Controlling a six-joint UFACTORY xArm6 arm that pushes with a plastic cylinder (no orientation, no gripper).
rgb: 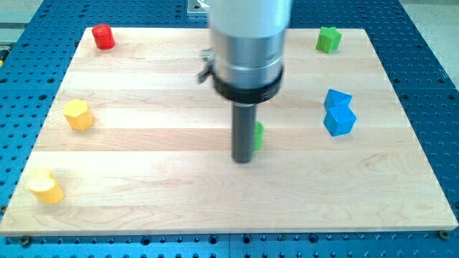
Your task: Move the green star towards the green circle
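My tip (pixel 243 160) rests on the wooden board (pixel 143 179) near its middle. A green block (pixel 258 135) sits just to the right of the rod and is mostly hidden by it, so I cannot make out its shape. It appears to touch the rod or lie just behind it. A second green block (pixel 328 39), star-like in outline, sits near the board's top right corner, far from my tip. The arm's wide grey body covers the top middle of the view.
A red block (pixel 104 36) sits at the top left. A yellow hexagon (pixel 79 115) is at the left edge and a yellow heart-like block (pixel 46 187) at the bottom left. Two blue blocks (pixel 338 112) touch each other at the right.
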